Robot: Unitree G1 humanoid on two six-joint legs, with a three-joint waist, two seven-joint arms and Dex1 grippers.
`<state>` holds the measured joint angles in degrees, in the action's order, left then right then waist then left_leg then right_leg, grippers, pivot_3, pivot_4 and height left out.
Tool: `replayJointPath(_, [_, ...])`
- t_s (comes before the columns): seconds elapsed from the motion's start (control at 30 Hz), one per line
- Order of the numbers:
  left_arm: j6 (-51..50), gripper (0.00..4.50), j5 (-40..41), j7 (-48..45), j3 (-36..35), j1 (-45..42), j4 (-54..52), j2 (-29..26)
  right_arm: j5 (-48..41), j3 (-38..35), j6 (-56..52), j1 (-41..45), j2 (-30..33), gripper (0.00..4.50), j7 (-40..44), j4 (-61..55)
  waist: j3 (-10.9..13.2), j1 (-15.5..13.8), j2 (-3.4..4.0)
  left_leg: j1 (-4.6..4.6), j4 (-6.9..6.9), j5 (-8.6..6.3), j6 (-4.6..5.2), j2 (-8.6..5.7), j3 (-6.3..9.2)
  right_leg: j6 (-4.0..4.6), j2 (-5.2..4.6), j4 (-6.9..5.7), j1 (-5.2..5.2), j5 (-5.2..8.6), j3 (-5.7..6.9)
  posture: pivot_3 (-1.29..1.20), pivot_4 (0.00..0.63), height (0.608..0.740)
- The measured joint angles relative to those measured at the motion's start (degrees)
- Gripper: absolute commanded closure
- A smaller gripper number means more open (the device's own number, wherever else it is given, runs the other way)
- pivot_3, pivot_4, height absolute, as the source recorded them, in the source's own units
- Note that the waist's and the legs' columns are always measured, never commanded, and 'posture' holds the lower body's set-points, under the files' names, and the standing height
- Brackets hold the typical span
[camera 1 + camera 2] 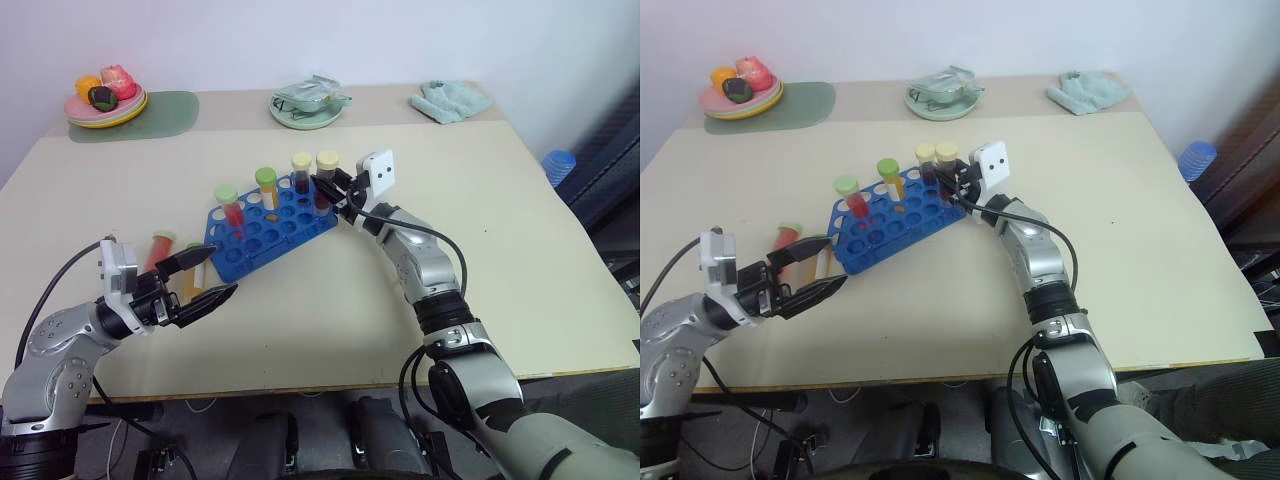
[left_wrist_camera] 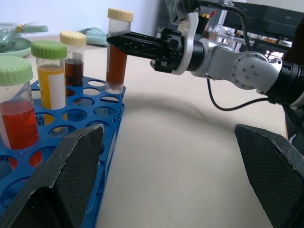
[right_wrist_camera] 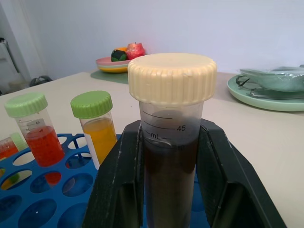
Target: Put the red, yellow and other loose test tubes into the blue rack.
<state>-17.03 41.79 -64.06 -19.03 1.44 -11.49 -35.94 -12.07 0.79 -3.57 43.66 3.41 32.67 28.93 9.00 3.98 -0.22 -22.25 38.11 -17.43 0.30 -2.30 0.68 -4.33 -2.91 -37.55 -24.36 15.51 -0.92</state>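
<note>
- Blue rack (image 1: pixel 262 228) is set mid-tabletop (image 1: pixel 520 250), three tubes upright in it.
- Brown tube (image 3: pixel 171 142) at its far right corner is pinched by the right pincer (image 1: pixel 330 192).
- Left pincer (image 1: pixel 200 282) is held spread, near-left of the rack.

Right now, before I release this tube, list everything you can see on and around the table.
blue rack: one, blue, centre of table
red tube: one, green cap, standing in rack
yellow tube: one, green cap, standing in rack
brown tubes: two, pale-yellow caps, one standing free, one gripped at rack's corner
loose tubes: red one lying left of rack; another partly hidden beside it
fruit plate: one, on green mat, back left
green plate: one, back centre
cloth: one, teal, back right
left gripper: open, empty
right gripper: shut on brown tube
</note>
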Motion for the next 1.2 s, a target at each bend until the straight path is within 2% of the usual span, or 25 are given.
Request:
replayJointPath(0.97, [0.0, 0.00, 0.1, 0.0, 0.0, 0.0, 0.0, 0.0, 0.5, 0.0, 0.8, -1.0, -1.0, 3.39, -0.4, -0.5, 0.0, 0.0, 0.00, 0.02, 0.00, 0.00, 0.00, 0.01, 0.00, 0.00, 0.00, 0.00, 0.01, 0.00, 0.00, 0.00, 0.150, 0.740])
replayJointPath(1.2, [0.0, 0.00, 0.1, -0.1, 0.0, 0.0, 0.0, 0.0, 0.5, -0.5, 4.1, 0.5, -0.7, 3.39, -0.2, 4.6, 0.0, 0.0, 0.00, 0.62, -0.08, -0.01, 0.01, 0.01, 0.00, 0.02, 0.00, 0.08, 0.63, 0.01, 0.00, 0.00, 0.150, 0.740])
